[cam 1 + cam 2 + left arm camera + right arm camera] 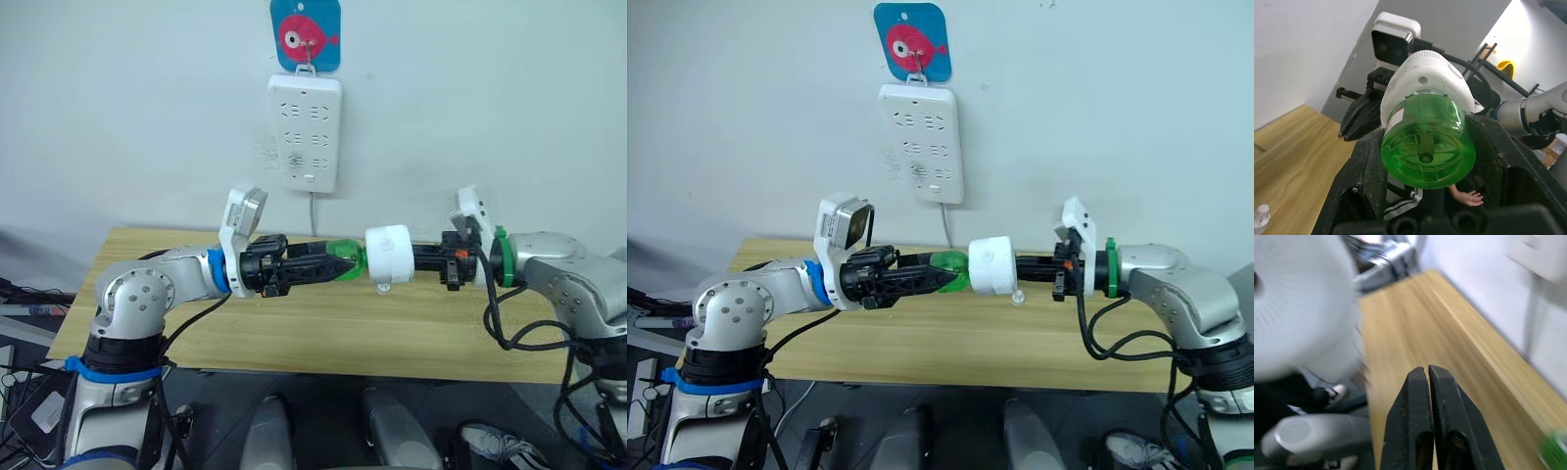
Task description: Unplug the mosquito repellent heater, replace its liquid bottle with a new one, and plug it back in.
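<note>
The white mosquito repellent heater (390, 257) hangs in the air above the table, between my two arms. A translucent green liquid bottle (348, 256) sticks out of its left side. My left gripper (336, 261) is shut on this bottle, and the left wrist view shows the bottle's round base (1425, 147) between the black fingers with the heater (1425, 81) behind it. I cannot tell whether this is the new one. My right gripper (416, 258) is just right of the heater, and its fingers (1418, 421) are shut together with nothing between them.
A white power strip (305, 132) hangs on the wall above and behind the heater, under a blue fish hook (306, 34), with its cord running down. The wooden table (294, 333) lies below both arms. A small white piece (382, 287) sits under the heater.
</note>
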{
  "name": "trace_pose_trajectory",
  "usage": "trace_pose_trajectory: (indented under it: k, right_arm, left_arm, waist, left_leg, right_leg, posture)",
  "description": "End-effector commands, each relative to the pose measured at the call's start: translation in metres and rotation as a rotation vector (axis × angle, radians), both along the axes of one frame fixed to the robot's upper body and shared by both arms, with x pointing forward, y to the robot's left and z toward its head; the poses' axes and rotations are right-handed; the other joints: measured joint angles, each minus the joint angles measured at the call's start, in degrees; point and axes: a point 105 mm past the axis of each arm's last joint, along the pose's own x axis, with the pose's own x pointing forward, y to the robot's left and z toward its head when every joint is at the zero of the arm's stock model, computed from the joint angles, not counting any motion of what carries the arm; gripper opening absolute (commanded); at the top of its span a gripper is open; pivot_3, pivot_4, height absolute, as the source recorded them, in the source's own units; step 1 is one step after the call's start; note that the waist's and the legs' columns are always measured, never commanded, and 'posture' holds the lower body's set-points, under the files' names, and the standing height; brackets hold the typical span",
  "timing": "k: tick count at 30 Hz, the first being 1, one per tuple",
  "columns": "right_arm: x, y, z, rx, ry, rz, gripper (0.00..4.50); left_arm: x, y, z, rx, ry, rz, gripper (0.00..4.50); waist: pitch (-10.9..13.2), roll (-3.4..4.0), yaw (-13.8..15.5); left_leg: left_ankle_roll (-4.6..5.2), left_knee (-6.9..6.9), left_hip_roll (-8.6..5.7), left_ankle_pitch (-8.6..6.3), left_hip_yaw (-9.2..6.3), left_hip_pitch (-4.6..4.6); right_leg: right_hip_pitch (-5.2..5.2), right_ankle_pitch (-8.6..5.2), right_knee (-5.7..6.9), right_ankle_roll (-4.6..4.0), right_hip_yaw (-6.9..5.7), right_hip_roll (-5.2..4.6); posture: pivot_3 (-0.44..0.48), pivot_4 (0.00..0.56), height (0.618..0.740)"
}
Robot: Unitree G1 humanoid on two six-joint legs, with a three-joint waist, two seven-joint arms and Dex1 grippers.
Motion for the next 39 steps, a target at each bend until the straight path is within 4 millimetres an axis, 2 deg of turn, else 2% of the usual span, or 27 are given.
trace_pose_trajectory:
  k: [1,4,9,13,16,21,26,33,39]
  right_arm:
    - [-0.027,0.015,0.014,0.029,-0.001,0.138,0.00]
    - [-0.042,0.020,0.020,0.056,0.035,0.188,0.00]
    - [-0.053,0.021,0.028,0.099,0.100,0.213,0.00]
    - [-0.054,0.019,0.041,0.137,0.123,0.206,0.00]
    - [-0.051,0.017,0.052,0.182,0.140,0.193,0.00]
    - [-0.030,0.023,0.058,0.214,0.116,0.093,0.00]
    - [-0.011,0.024,0.044,0.145,0.067,0.010,0.00]
    - [0.015,0.019,0.039,0.177,0.058,-0.110,0.00]
    - [0.034,0.007,0.046,0.269,0.073,-0.241,0.00]
  left_arm:
    - [-0.001,0.000,0.011,-0.039,-0.041,0.007,2.32]
    - [0.005,0.002,0.009,-0.035,-0.049,0.049,2.32]
    - [0.010,0.003,0.000,0.011,-0.081,0.094,2.32]
    - [0.012,0.003,-0.008,0.056,-0.121,0.106,2.32]
    - [0.007,0.003,-0.015,0.094,-0.148,0.072,2.32]
    - [-0.003,0.000,-0.016,0.096,-0.162,0.005,2.32]
    - [-0.010,-0.001,-0.008,0.053,-0.144,-0.031,2.32]
    - [-0.011,0.001,-0.004,0.030,-0.114,-0.038,2.32]
    - [-0.010,0.004,-0.005,0.023,-0.087,-0.026,2.32]
  waist:
    - [0.0,0.00,0.2]
    - [0.0,0.00,0.5]
    - [0.0,0.00,0.5]
    - [0.0,0.00,0.5]
    - [0.0,0.00,0.4]
    - [0.0,0.00,0.0]
    - [0.0,0.01,0.0]
    - [0.0,0.01,-0.1]
    - [0.0,0.01,-0.1]
  left_leg:
    - [0.00,-0.01,-0.01,0.00,-0.01,-0.02]
    - [0.00,0.00,-0.01,0.00,-0.03,-0.02]
    - [0.00,0.13,-0.02,0.00,0.00,-0.01]
    - [0.00,0.19,-0.02,0.00,0.03,-0.01]
    - [0.01,0.17,-0.01,0.00,0.04,-0.01]
    - [0.01,0.13,0.00,0.00,0.03,-0.01]
    - [0.01,0.12,-0.01,0.00,0.04,-0.02]
    - [0.01,0.13,0.00,0.00,0.04,-0.02]
    - [0.01,0.11,-0.01,0.00,0.03,-0.02]
  right_leg:
    - [0.00,0.04,-0.01,-0.06,-0.01,-0.01]
    - [0.00,0.05,-0.01,-0.09,-0.04,-0.04]
    - [0.04,0.00,0.00,0.01,0.00,-0.04]
    - [0.05,0.00,0.00,0.01,0.03,-0.03]
    - [0.04,0.00,0.00,0.01,0.04,-0.03]
    - [0.02,0.00,0.00,0.01,0.02,-0.02]
    - [0.01,-0.01,-0.01,0.02,0.03,-0.03]
    - [0.01,-0.01,0.00,0.01,0.03,-0.02]
    - [0.01,0.01,0.02,-0.02,0.02,-0.02]
  posture:
    - [-0.148,0.218,0.718]
    - [-0.148,0.217,0.718]
    - [-0.158,0.219,0.718]
    - [-0.159,0.218,0.718]
    - [-0.158,0.218,0.718]
    - [-0.158,0.218,0.718]
    - [-0.152,0.219,0.718]
    - [-0.152,0.219,0.718]
    - [-0.152,0.219,0.718]
